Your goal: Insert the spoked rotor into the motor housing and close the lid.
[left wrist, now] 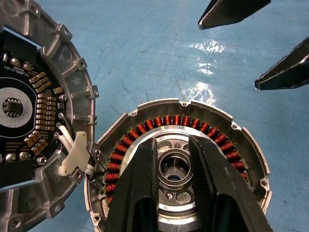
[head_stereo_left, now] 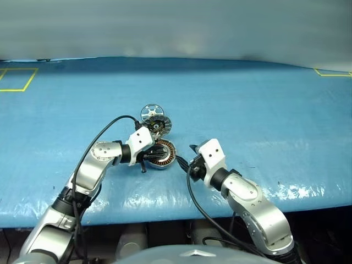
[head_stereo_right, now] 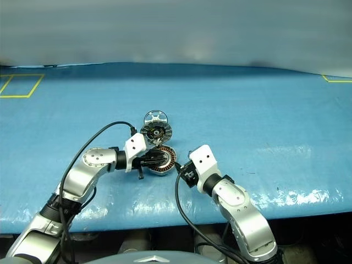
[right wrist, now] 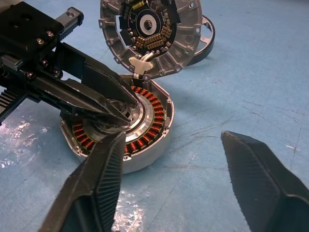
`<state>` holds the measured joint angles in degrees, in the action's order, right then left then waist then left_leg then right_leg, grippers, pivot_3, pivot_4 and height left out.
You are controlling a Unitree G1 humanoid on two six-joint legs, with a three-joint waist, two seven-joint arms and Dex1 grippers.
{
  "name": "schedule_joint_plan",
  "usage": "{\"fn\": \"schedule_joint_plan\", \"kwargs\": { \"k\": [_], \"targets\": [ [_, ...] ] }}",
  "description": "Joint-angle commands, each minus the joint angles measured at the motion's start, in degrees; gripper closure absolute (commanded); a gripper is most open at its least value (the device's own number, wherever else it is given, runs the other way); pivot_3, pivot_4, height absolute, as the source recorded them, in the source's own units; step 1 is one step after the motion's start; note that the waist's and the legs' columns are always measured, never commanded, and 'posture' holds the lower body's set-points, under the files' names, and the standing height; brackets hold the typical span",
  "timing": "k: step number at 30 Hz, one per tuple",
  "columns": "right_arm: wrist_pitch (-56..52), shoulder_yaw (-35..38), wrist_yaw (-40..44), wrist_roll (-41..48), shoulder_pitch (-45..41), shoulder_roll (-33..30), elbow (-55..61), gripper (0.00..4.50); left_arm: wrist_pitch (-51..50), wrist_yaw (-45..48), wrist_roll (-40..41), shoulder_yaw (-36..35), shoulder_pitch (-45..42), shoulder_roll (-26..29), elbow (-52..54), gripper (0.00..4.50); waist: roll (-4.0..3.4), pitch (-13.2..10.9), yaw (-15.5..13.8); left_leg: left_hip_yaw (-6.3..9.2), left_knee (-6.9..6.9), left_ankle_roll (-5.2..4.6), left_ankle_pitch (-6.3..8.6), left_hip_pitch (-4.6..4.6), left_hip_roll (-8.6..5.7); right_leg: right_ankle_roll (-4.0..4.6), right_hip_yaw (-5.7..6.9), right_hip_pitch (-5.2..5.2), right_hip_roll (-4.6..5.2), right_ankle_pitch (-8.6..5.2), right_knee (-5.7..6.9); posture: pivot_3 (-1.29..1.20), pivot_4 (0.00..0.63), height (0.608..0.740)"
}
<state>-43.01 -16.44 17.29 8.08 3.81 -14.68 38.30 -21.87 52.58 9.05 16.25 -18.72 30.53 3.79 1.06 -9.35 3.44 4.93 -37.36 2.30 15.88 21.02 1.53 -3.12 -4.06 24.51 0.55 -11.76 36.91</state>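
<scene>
Lying flat, the motor housing [right wrist: 120, 128] faces up, left pincer [left wrist: 172, 162] narrowly parted over its hub, right pincer [right wrist: 169, 159] released.

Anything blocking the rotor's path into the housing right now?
Yes. The left pincer sits over the motor housing centre, and the open lid stands between the spoked rotor and the housing.

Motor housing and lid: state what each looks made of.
Motor housing: likely cast metal, matte grey wall, with a ring of glossy copper-coloured wire windings. Lid: seemingly the same dull grey ribbed metal, its inner face a dark circuit board carrying small components.
</scene>
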Motion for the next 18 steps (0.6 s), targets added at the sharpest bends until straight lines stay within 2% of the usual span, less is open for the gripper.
{"fn": "schedule_joint_plan", "kwargs": {
  "k": [1, 7, 18],
  "targets": [
    [1.11, 0.24, 0.02, 0.65, -0.31, 0.22, 1.31, 2.42, 1.04, 0.17, 0.16, -0.87, -1.05, -0.38, -0.06, 3.86, 0.0, 0.0, 0.0, 0.0, 0.0, 0.0, 0.0, 0.0, 0.0, 0.0, 0.0, 0.0, 0.0, 0.0, 0.0, 0.0, 0.15, 0.74],
    [1.06, 0.46, 0.03, 0.97, -0.19, 0.0, 1.71, 4.4, 0.35, 1.15, 3.46, -2.89, -0.68, -0.63, 1.93, 3.86, 0.0, 0.0, -0.01, 0.0, -0.02, 0.0, 0.0, 0.01, 0.0, -0.01, 0.0, 0.0, 0.0, 0.01, 0.0, 0.0, 0.15, 0.74],
    [1.24, 0.18, 0.1, 1.1, -1.03, -0.06, 1.02, 4.5, 0.42, 1.11, 1.73, -2.22, -0.68, 0.05, 1.31, 3.86, 0.0, 0.0, -0.02, 0.0, -0.05, 0.0, 0.0, 0.0, 0.0, -0.03, 0.0, -0.01, 0.0, 0.02, 0.02, 0.0, 0.15, 0.74]
  ]
}}
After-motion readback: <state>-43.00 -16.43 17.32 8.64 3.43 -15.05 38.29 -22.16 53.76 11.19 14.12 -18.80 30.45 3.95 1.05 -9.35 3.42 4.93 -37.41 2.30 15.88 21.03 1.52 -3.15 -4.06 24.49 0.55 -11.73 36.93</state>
